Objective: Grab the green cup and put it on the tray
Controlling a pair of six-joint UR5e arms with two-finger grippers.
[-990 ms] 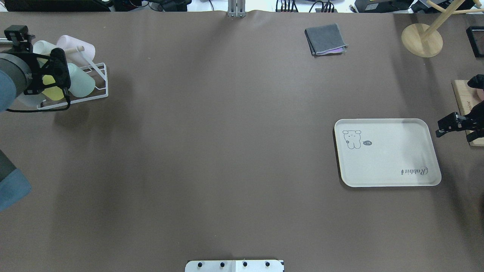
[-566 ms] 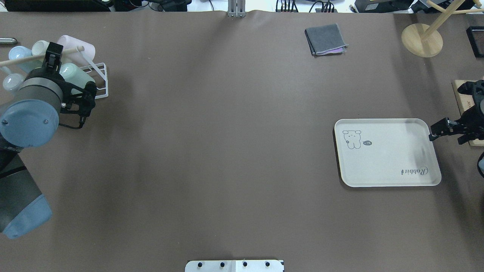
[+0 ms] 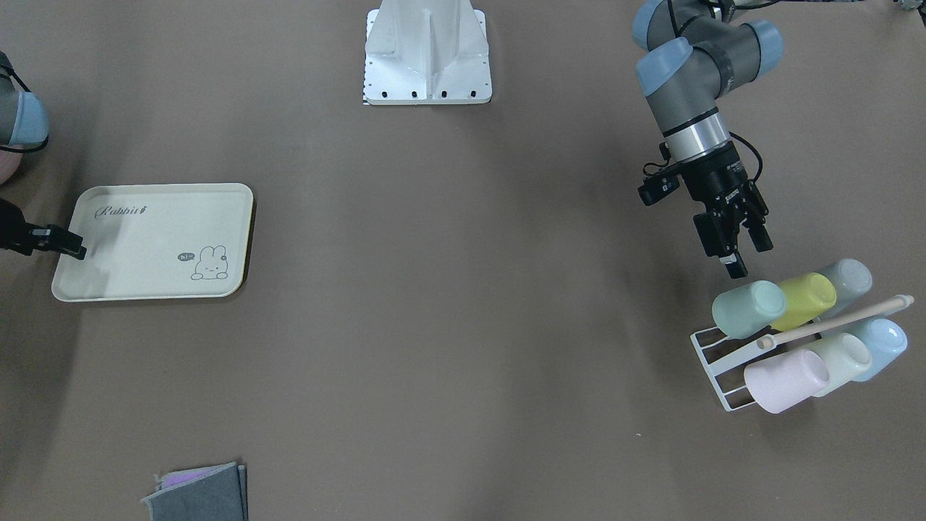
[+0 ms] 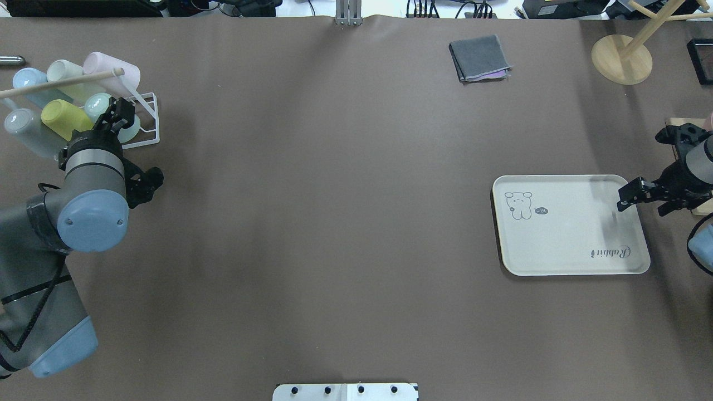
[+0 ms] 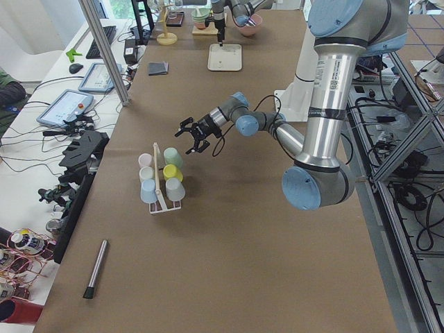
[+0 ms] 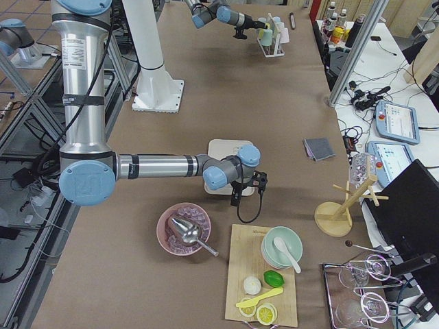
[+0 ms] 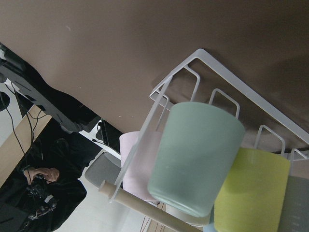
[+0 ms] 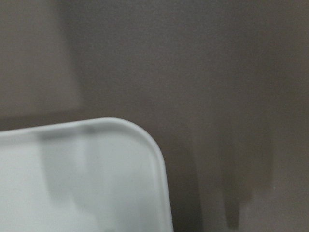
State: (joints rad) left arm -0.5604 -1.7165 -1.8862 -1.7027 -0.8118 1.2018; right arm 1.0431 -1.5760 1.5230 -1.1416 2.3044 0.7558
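Observation:
The green cup [image 3: 749, 309] is a mint tumbler tilted upside down in a white wire rack [image 3: 712, 354], at the end nearest the table's middle. It fills the left wrist view [image 7: 195, 154], side toward the camera. My left gripper [image 3: 745, 255] is open and empty, just beside and above the cup without touching it; from overhead [image 4: 120, 111] it partly hides the cup [image 4: 99, 103]. The cream Rabbit tray [image 4: 568, 245] lies on the far side of the table. My right gripper [image 4: 626, 197] hovers open and empty over the tray's edge [image 8: 159, 164].
The rack also holds a yellow-green cup [image 3: 803, 298], a pink cup [image 3: 785, 380], a pale whitish cup and bluish cups, with a wooden dowel [image 3: 832, 318] across them. A folded grey cloth [image 4: 479, 57], a wooden stand [image 4: 621, 58] and a cutting board [image 4: 682, 145] sit near the tray.
My left arm has swung round, and its gripper has moved from over the rack to the green cup's end. My right gripper has shifted left over the tray's edge.

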